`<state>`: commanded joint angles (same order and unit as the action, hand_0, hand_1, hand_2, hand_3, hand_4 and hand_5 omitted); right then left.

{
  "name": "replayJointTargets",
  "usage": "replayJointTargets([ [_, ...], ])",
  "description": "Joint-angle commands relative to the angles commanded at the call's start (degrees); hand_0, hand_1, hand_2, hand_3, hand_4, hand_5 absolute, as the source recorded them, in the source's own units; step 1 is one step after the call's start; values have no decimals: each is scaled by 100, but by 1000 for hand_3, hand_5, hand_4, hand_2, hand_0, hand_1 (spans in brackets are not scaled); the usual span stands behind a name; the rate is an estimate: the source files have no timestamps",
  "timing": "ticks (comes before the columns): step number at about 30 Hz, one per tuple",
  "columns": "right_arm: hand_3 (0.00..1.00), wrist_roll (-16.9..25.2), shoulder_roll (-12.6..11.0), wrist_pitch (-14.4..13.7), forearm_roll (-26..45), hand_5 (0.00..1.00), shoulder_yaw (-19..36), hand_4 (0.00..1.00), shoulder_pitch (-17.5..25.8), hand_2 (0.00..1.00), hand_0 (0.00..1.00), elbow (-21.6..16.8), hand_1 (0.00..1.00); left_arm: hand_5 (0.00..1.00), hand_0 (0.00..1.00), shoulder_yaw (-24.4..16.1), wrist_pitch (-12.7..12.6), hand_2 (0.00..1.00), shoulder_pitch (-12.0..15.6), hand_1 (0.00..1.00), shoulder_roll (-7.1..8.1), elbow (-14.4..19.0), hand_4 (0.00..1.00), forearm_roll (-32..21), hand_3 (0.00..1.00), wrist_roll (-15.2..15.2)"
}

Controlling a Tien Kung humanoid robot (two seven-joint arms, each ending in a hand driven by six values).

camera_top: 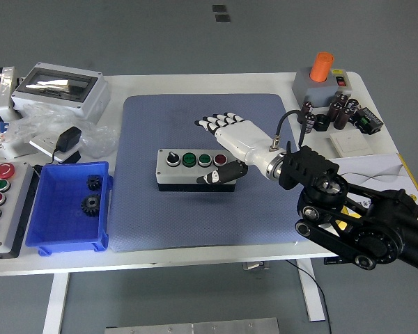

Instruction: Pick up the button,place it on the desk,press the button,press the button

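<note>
On the blue mat (195, 216) at the middle of the white worktop (195, 261) we see the button box (196, 169), a grey-topped oblong with a black base, lying flat with its long side across our view. Four round controls sit in a row on its top: a black-and-white knob at the left, two green buttons, and a red button (220, 160) at the right end. Our right robot hand (226, 136) reaches in from the right, its white fingers (212, 122) spread and relaxed above the mat behind the box, holding nothing. Its dark thumb (223, 175) lies along the box's right front, just beside the red button; whether it touches we cannot tell. A blue bin (52, 236) with two gears (90, 195) sits to the left.
</note>
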<state>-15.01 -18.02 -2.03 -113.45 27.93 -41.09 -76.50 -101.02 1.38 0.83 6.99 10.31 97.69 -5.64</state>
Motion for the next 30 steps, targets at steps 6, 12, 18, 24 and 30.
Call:
replayJointTargets([
  [6, 998, -101, 134, 141, 34, 492, -216, 998, -95, 998, 998, 285, 998, 189, 731, -8, 8, 619, 3, 734, 0, 0, 579, 3, 644, 3],
  [12, 998, -133, 264, 171, 95, 494, -411, 998, -180, 998, 998, 422, 998, 188, 730, -31, 16, 619, 8, 734, 4, 0, 579, 29, 645, 9],
  [18, 998, -93, 378, 18, 228, 488, -544, 998, -222, 963, 998, 654, 998, 182, 730, -45, 29, 618, -11, 734, 7, 0, 583, 53, 645, 32],
  [24, 998, -36, 484, -344, 499, 486, -651, 998, -279, 940, 984, 999, 977, 178, 730, -53, 38, 618, -15, 733, 11, 0, 584, 75, 645, 32],
  [30, 991, 5, 532, -591, 634, 453, -840, 998, -292, 856, 854, 1170, 881, 178, 730, -49, 43, 618, -7, 734, 14, 0, 584, 74, 645, 31],
])
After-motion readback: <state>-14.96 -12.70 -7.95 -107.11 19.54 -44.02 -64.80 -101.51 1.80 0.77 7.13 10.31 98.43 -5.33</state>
